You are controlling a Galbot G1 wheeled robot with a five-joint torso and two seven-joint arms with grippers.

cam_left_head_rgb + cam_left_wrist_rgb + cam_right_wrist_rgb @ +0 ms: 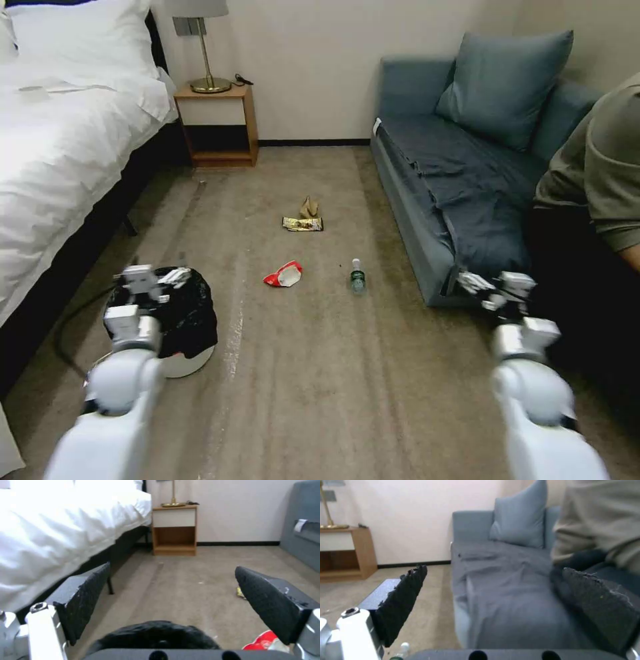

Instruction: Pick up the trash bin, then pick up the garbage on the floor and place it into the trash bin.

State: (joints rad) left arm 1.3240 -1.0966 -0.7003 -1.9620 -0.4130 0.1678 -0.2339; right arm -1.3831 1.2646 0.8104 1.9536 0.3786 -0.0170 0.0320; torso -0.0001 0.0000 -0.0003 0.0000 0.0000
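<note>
Left gripper spread wide above the trash bin beside the bed.
Right gripper spread near the sofa; garbage lies on the carpet between them.

A white round bin with a black bag over its rim stands upright on the carpet. Well apart from it lie a red-and-white packet and a clear bottle. Farther off, a gold wrapper touches a tan paper wad.

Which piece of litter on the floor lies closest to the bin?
The red-and-white packet. It lies just right of the bin; the bottle is farther right, and the gold wrapper and paper wad farther back.
</note>
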